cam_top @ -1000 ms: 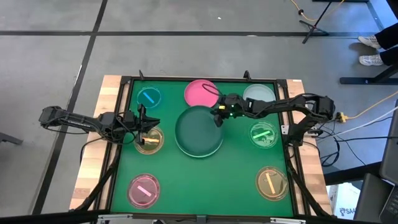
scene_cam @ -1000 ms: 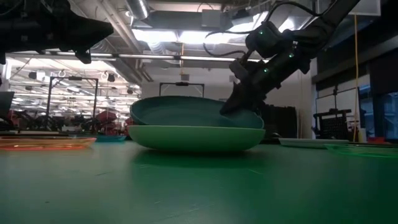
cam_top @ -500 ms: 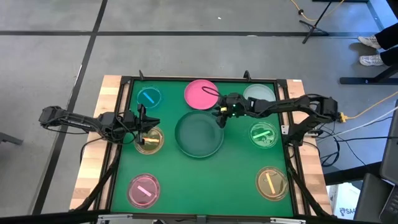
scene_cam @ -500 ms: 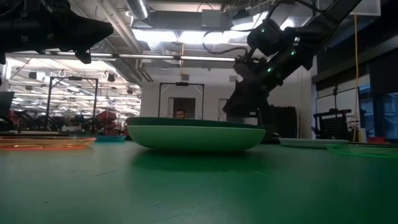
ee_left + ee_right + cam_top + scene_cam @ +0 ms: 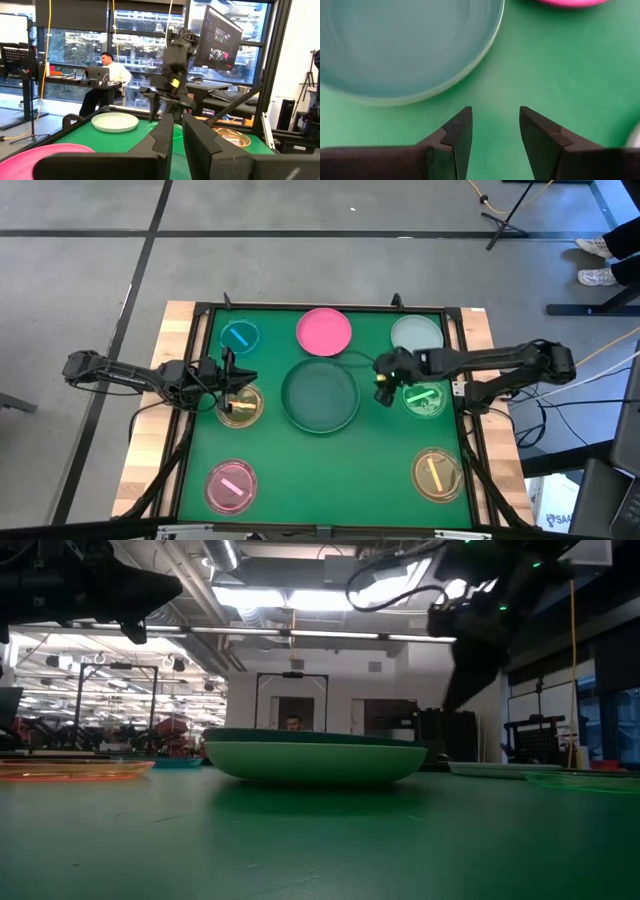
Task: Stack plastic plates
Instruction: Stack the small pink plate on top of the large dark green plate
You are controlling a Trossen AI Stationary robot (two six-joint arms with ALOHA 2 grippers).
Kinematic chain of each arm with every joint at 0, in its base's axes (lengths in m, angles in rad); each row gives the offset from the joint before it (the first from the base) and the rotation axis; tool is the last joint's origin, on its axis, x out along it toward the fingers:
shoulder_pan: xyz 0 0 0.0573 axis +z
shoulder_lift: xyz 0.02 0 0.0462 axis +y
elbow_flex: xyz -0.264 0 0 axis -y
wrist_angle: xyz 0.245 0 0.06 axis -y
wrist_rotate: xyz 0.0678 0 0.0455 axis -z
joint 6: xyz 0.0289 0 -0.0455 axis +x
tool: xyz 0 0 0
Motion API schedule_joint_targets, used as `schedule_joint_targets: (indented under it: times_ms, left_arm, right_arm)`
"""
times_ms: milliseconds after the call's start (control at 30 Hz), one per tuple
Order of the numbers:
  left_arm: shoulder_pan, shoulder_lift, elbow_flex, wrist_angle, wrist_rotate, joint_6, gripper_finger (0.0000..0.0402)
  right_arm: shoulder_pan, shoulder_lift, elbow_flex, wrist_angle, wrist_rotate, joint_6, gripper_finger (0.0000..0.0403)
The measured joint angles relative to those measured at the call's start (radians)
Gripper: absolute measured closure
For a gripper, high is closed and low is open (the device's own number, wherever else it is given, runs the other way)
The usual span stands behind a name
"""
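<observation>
Plates (image 5: 320,395) nested; right gripper (image 5: 384,387) withdrew.

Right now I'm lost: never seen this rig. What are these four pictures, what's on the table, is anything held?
Two dark robot arms work at a green table, each ending in a two-finger gripper. One picture looks straight down, one looks level across the tabletop, and two come from cameras on the arms' wrists.

In the middle sits the dark green plate nested in the light green plate. Around them lie the pink plate, a pale grey-green plate and five small translucent plates, such as the blue one.

The right gripper hovers just right of the stack, fingers open, holding nothing. The left gripper waits over a small amber plate, fingers nearly together with a narrow gap, also holding nothing.
</observation>
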State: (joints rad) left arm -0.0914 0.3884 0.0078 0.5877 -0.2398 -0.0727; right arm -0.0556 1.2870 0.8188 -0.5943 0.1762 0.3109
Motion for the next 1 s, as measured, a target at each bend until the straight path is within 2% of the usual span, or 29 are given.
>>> schedule_joint_targets:
  times_ms: [133, 233, 367, 533, 667, 733, 833, 1000]
  left_arm:
    - [0.0, 0.011, 0.0, -0.001, 0.0, 0.001, 0.0367]
    - [0.0, 0.019, 0.0, -0.001, -0.004, 0.001, 0.0367]
    - [0.0, 0.032, 0.0, 0.0, -0.005, 0.003, 0.0367]
    - [0.0, 0.035, 0.0, 0.001, -0.005, 0.004, 0.0367]
    - [0.0, 0.037, 0.0, 0.001, -0.005, 0.004, 0.0367]
    - [0.0, 0.037, 0.0, 0.0, -0.006, 0.007, 0.0367]
    - [0.0, 0.037, 0.0, 0.001, -0.006, 0.019, 0.0367]
    - [0.0, 0.037, 0.0, 0.0, -0.012, 0.023, 0.0367]
  right_arm:
    - [0.112, 0.0, -0.001, -0.077, 0.057, 0.085, 0.0249]
    - [0.176, 0.0, -0.015, -0.089, 0.143, 0.142, 0.0249]
    - [0.19, 0.0, -0.032, -0.121, 0.245, 0.181, 0.0249]
    - [0.085, 0.0, -0.05, -0.143, 0.254, 0.137, 0.0249]
    - [-0.026, 0.0, -0.05, -0.099, 0.253, 0.014, 0.0249]
    - [-0.085, 0.0, -0.05, -0.039, 0.234, -0.058, 0.0249]
    - [-0.172, 0.0, -0.05, 0.088, 0.152, -0.139, 0.0249]
    - [-0.286, 0.032, -0.05, 0.34, 0.039, -0.157, 0.0249]
